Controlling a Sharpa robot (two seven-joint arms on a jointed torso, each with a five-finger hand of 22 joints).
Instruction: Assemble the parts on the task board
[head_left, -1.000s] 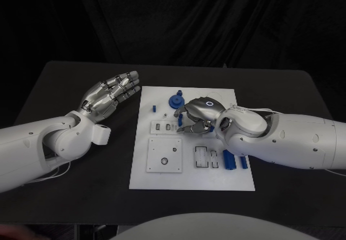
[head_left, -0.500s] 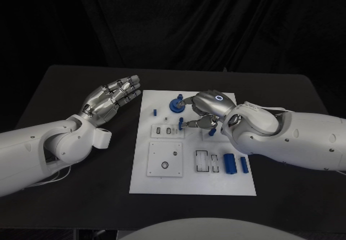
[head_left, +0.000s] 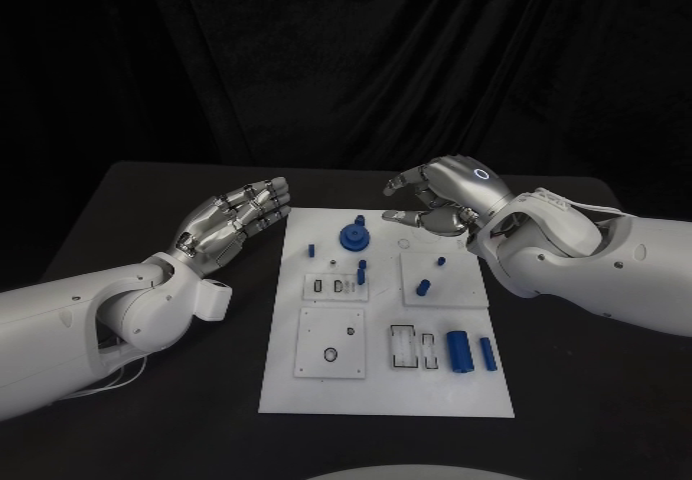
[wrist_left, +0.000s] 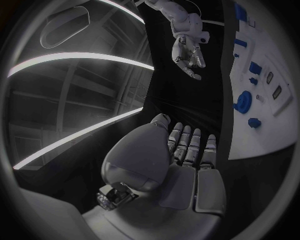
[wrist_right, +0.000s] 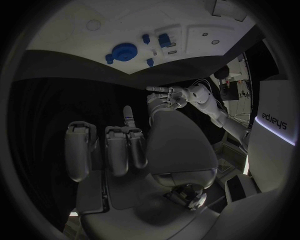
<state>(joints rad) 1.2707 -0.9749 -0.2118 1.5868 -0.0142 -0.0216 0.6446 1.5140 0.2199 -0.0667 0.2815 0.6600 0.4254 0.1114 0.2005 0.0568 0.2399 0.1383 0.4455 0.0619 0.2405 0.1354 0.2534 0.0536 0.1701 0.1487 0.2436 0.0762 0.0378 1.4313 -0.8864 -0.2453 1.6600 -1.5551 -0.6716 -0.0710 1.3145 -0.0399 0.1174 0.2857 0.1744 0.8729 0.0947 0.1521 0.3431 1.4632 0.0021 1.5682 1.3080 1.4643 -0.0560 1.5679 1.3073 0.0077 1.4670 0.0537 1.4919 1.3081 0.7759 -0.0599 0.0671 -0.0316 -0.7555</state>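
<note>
Fingers straight and spread, the left hand (head_left: 231, 220) hovered empty over the black counter (head_left: 144, 390) at nine o'clock of the task board (head_left: 387, 390). Blue parts (head_left: 459, 350) stood on the board. At one o'clock, the right hand (head_left: 440, 195) hung raised, fingers curled, holding nothing.

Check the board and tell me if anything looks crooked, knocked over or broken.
Nothing stands out. The blue parts sit tidily on the white board: the gear upright at the far end, the two cylinders lying side by side near the right edge. Both hands are off the board.
</note>
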